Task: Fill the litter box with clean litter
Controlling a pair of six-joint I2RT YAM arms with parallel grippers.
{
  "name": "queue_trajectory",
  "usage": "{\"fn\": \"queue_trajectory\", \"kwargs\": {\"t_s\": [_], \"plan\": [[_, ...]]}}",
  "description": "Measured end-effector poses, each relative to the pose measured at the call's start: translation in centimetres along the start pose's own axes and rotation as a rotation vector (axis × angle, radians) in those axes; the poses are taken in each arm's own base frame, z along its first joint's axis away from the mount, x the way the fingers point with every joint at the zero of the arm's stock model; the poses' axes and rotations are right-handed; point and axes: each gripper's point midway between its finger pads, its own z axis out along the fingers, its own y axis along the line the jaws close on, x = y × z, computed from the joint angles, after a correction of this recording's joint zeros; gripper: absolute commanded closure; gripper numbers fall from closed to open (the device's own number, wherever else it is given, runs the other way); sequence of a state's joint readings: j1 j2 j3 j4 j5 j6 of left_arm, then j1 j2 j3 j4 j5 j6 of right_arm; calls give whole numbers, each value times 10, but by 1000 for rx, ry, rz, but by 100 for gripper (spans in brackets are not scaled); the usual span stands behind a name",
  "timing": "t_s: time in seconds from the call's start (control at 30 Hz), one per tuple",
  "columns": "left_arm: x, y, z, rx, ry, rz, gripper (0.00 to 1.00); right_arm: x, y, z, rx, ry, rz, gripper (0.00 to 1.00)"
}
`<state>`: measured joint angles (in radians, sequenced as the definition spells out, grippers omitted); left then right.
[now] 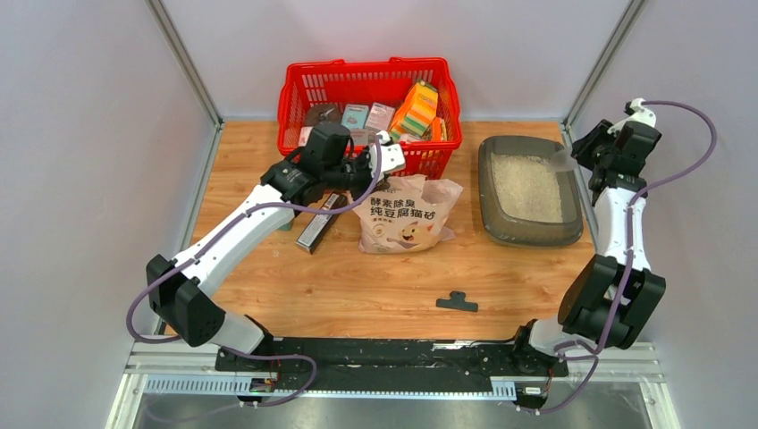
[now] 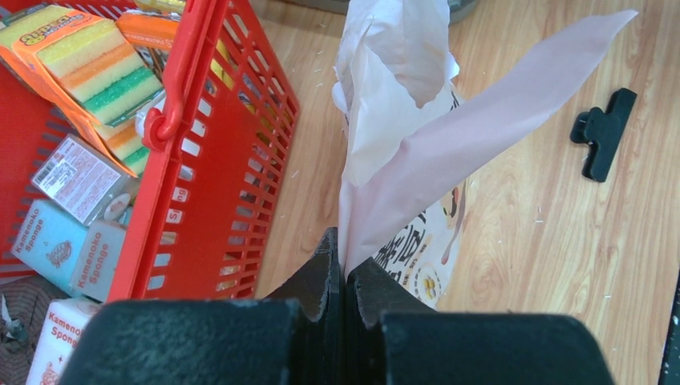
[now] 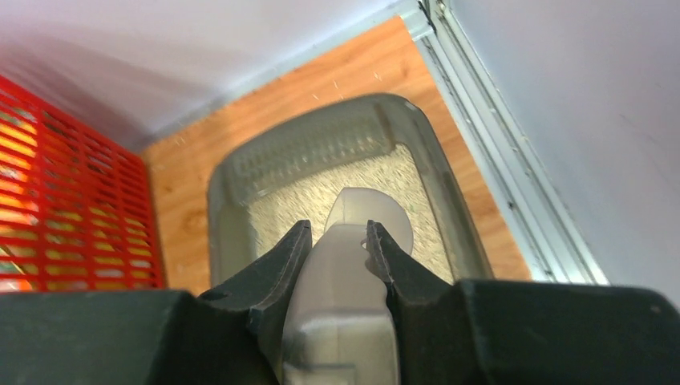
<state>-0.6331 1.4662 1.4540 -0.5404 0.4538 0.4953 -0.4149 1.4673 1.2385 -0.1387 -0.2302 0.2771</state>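
The grey-brown litter box sits at the right of the table with pale beige litter spread inside; both show in the right wrist view, box rim and litter. My right gripper is shut on the clear plastic scoop, held above the box's far right corner. My left gripper is shut on the top edge of the pinkish-cream litter bag, which stands open at mid-table, pinched between the closed jaws.
A red mesh basket with sponges and packets stands at the back, just behind the left gripper. A black clip lies on the wood near the front. A dark flat bar lies left of the bag. Walls close in both sides.
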Motion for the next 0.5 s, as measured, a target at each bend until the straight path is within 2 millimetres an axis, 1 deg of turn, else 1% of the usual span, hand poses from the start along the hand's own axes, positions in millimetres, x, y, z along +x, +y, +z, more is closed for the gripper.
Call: {"fn": "queue_trajectory", "kwargs": {"t_s": [0.07,0.13,0.23,0.27,0.33,0.4,0.43,0.5], "plan": [[0,-3,-3,5,-7,2,100,6,-4,-8,16,28,-49,100],[1,-7,-6,11,-12,3,100,9,-1,-24,4,43,-112,100],[2,-12,-9,20,-17,2,100,10,19,-53,-77,54,-206,98],[2,-14,-10,23,-20,2,100,10,33,-64,-128,55,-236,99],[3,-16,-11,27,-26,1,100,10,66,-89,-259,55,-289,100],[3,-18,-12,26,-34,-2,100,12,108,-117,-428,65,-329,100],[3,-18,-12,24,-37,-7,100,12,125,-128,-497,68,-342,100],[3,-18,-11,16,-47,-18,100,15,167,-158,-669,91,-364,100]]}}
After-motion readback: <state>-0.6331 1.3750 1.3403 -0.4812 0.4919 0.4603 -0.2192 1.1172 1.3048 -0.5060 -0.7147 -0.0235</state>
